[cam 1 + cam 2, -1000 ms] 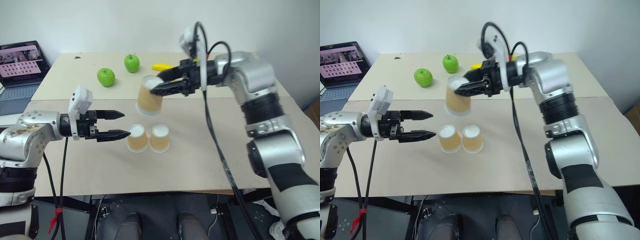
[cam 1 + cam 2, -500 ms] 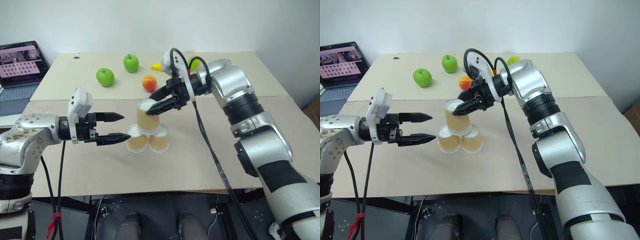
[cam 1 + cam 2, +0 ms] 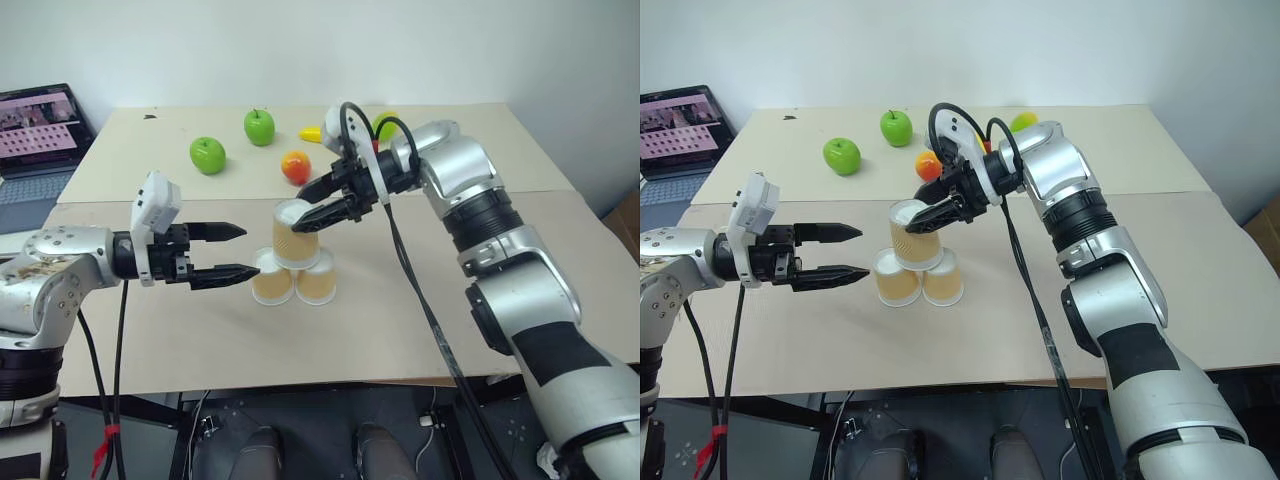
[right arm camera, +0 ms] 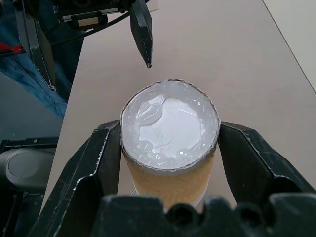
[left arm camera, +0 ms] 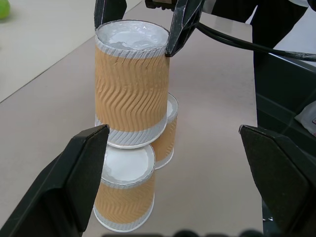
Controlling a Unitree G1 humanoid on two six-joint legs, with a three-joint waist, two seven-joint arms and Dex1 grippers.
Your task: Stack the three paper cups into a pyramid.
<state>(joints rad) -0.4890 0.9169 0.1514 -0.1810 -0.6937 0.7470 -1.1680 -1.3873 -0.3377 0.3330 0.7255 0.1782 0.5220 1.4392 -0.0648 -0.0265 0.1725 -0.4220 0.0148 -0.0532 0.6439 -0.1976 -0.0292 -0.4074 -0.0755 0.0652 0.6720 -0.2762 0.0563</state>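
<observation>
Third inverted tan cup (image 3: 294,235) sits atop two side-by-side cups (image 3: 297,283).

My two head cameras look forward and down across the counter (image 3: 400,330) from a distance. My left wrist camera sits close, level with the stacked cups (image 5: 131,128). My right wrist camera looks steeply down on the top cup (image 4: 170,143). All four share that stack.

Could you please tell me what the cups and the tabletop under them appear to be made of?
The three paper cups, top cup and two base cups, look like matte tan kraft paper: wavy ribbed sleeves, white rims and bases. The tabletop seems a matte beige board, perhaps laminate or fibreboard; its flat, even surface leaves that open.
</observation>
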